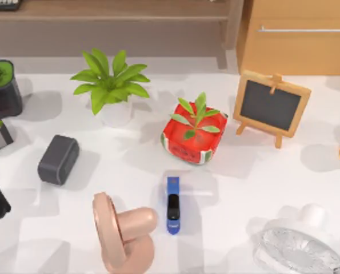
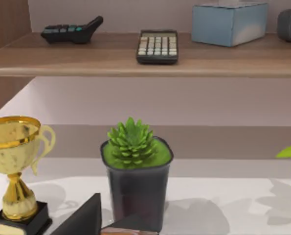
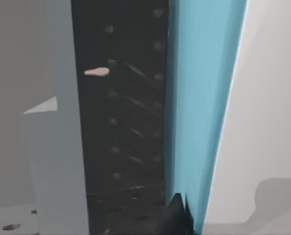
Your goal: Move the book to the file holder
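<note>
Overhead, two fans (image 1: 124, 237), one stapler (image 1: 173, 204).

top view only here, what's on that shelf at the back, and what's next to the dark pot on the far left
observer: a calculator lies flat on the shelf, keys up.
operator: anything else up there
observer: nothing else can be made out on the shelf from the top view.
operator: ok and by the pot
observer: a gold trophy on a black base stands beside the dark pot, not touching it.
</note>
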`<state>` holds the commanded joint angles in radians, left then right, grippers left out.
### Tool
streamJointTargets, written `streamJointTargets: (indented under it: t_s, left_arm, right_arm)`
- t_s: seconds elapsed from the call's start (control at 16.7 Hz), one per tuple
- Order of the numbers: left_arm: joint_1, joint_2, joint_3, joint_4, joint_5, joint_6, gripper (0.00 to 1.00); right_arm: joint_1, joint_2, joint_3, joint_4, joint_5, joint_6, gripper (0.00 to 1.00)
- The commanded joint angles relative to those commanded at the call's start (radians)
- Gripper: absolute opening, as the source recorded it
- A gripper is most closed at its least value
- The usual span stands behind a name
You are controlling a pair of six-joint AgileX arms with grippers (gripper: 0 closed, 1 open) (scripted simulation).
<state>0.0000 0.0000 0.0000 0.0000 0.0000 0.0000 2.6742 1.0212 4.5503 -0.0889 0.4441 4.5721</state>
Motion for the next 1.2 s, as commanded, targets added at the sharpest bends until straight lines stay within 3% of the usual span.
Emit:
streamJointTargets:
  t_s: [0.12,0.9,1.2]
  left_arm:
    - [0.0,0.0,0.0,0.0,0.0,0.0,1.0]
    - [0.0,0.0,0.0,0.0,0.0,0.0,1.0]
    - [0.0,0.0,0.0,0.0,0.0,0.0,1.0]
  right_arm:
    - [0.0,0.0,0.0,0.0,0.0,0.0,0.0]
    - [0.0,0.0,0.0,0.0,0.0,0.0,0.98]
    - [0.0,0.0,0.0,0.0,0.0,0.0,1.0]
